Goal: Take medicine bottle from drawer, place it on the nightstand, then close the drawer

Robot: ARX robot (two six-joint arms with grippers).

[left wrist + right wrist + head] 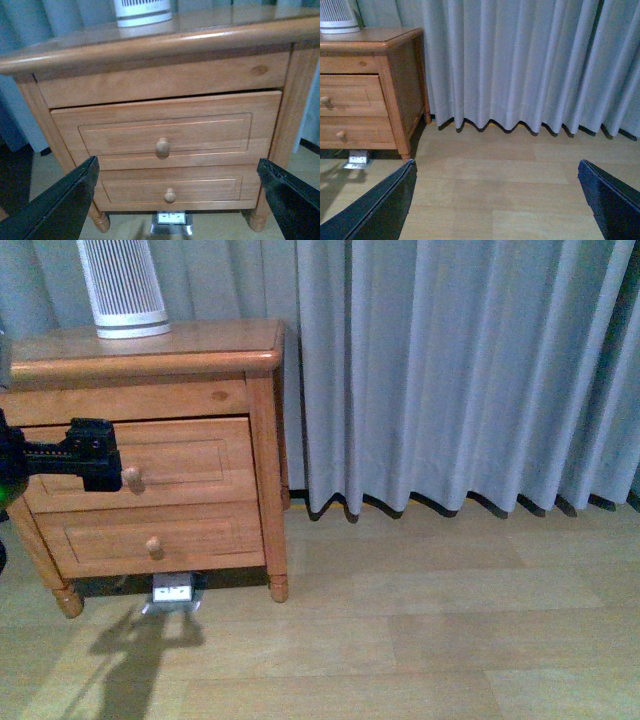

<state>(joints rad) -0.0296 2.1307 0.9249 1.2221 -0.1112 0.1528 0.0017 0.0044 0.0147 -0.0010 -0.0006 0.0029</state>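
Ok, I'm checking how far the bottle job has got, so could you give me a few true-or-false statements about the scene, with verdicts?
1. The left pincer is open in front of the taller drawer, near its knob. True.
2. The medicine bottle stands on top of the nightstand. False: only a white slatted device shows there, and no bottle is in view.
3. The right pincer grips the knob of the shallower drawer. False: it is open and empty, off to the side of the nightstand, over the floor and facing the curtain.
4. Each drawer has one round knob. True.
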